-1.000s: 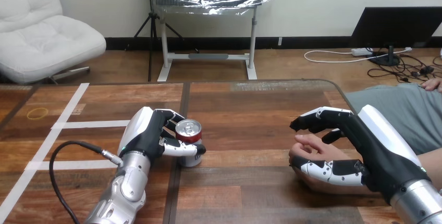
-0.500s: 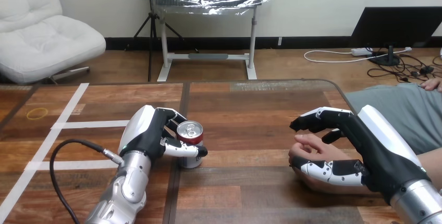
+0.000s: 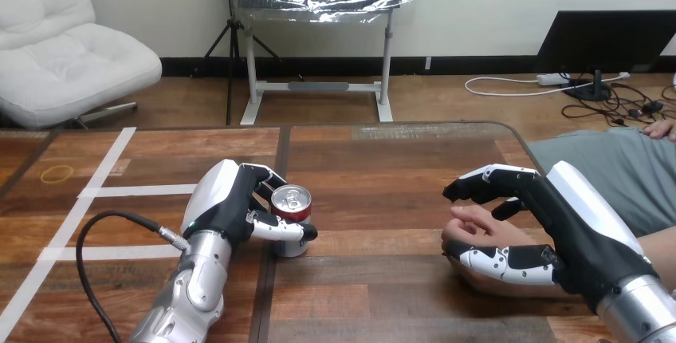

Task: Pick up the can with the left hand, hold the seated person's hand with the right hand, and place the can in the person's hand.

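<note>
Now our left hand (image 3: 227,211) wraps the can (image 3: 288,199), which stands upright on the table (image 3: 383,175) left of centre. Our right hand (image 3: 574,231) curls loosely round the person's hand (image 3: 470,227), well apart. As we judge it, a shallow grasp could let the can slip or tip on the crossing.

I can read no text here. Any print on the can (image 3: 292,210) is too small for me
</note>
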Robot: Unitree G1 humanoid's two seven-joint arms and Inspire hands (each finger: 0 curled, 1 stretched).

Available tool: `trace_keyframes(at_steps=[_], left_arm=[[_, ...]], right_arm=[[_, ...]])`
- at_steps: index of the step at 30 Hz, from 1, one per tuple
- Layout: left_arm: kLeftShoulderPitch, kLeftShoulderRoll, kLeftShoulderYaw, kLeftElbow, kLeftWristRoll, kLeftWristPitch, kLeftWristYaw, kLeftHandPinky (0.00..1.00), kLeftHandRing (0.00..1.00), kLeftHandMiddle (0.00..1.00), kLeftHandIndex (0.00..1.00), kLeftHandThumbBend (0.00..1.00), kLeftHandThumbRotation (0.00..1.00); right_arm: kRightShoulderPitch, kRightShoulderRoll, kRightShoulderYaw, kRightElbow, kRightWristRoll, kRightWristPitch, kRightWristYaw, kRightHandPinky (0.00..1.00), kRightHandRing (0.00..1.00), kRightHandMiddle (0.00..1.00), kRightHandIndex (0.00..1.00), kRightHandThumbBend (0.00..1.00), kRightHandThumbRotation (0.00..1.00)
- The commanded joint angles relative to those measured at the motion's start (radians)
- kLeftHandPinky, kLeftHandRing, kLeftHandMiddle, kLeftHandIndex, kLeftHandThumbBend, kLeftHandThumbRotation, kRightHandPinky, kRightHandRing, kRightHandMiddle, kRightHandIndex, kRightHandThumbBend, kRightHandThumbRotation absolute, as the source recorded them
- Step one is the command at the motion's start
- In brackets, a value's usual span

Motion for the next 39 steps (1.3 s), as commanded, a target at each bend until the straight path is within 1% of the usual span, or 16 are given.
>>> trace_keyframes(at_steps=[1, 13, 19, 29, 34, 39], left_arm=[[-0.031, 0.019, -0.004, -0.013, 0.006, -0.018, 0.015, 0.39, 0.42, 0.46, 0.49, 0.70, 0.00], [-0.028, 0.021, -0.004, -0.005, 0.009, -0.033, 0.029, 0.38, 0.42, 0.46, 0.50, 0.69, 0.00], [-0.025, 0.020, 0.004, -0.010, 0.001, -0.036, 0.032, 0.38, 0.42, 0.46, 0.50, 0.68, 0.00], [-0.007, 0.011, 0.029, -0.030, -0.030, -0.079, 0.054, 0.36, 0.40, 0.45, 0.50, 0.67, 0.00], [-0.001, 0.008, 0.038, -0.041, -0.045, -0.110, 0.056, 0.36, 0.40, 0.45, 0.50, 0.65, 0.00], [0.011, 0.000, 0.047, -0.086, -0.072, -0.114, 0.042, 0.37, 0.40, 0.45, 0.50, 0.64, 0.00]], right_arm=[[-0.053, -0.018, -0.011, -0.054, 0.006, -0.003, 0.000, 0.68, 0.77, 0.74, 0.67, 0.60, 0.00], [-0.054, -0.018, -0.011, -0.054, 0.003, -0.001, 0.003, 0.68, 0.77, 0.74, 0.67, 0.61, 0.00], [-0.054, -0.017, -0.011, -0.053, 0.002, -0.002, 0.003, 0.68, 0.77, 0.74, 0.67, 0.61, 0.00], [-0.056, -0.018, -0.012, -0.055, 0.001, -0.001, 0.005, 0.68, 0.77, 0.74, 0.67, 0.60, 0.00], [-0.059, -0.018, -0.011, -0.054, 0.000, 0.003, 0.006, 0.68, 0.77, 0.74, 0.68, 0.60, 0.00], [-0.061, -0.018, -0.011, -0.051, -0.003, 0.000, 0.003, 0.68, 0.76, 0.74, 0.68, 0.60, 0.00]])
